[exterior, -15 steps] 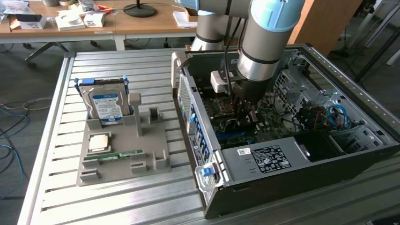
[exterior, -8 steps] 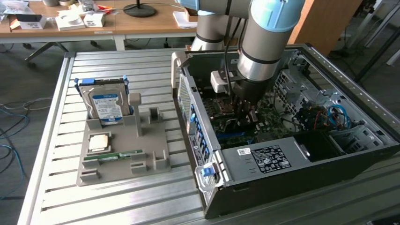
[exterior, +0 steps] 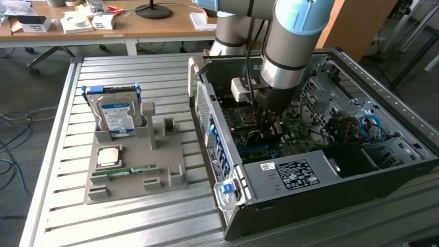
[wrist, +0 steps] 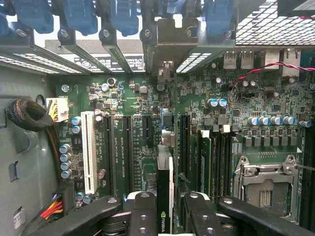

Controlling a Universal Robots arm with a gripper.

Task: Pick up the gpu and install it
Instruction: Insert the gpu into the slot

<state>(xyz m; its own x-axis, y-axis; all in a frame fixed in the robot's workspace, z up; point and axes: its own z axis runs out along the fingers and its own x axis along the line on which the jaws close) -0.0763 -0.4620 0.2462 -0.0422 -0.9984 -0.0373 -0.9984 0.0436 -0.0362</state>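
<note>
The gripper (wrist: 166, 211) is closed on the gpu (wrist: 165, 189), its two black fingers (wrist: 142, 214) pressing on either side of the thin dark card, which stands on edge between them. The card's metal bracket (wrist: 167, 42) reaches up to the row of blue latches (wrist: 123, 17) at the back wall of the case. The card's lower edge sits over the green motherboard (wrist: 147, 113), in line with the black slots (wrist: 127, 147) beside the long white slot (wrist: 89, 152); whether it is fully seated in a slot is hard to tell from here.

In the exterior view the arm (exterior: 288, 46) reaches down into the open computer case (exterior: 384, 154), with the gripper (exterior: 269, 126) low over the motherboard (exterior: 264, 146). A bundle of blue and red cables (exterior: 363, 128) lies toward the exterior view's right inside the case.

On the slatted metal table (exterior: 137, 221), to the exterior view's left of the case, sits a grey holder tray (exterior: 158, 180). A hard drive (exterior: 115, 116) with a blue label stands upright in it, a small square chip (exterior: 110, 156) lies in front of that, and a slim green memory stick (exterior: 127, 170) rests nearer the front edge.
</note>
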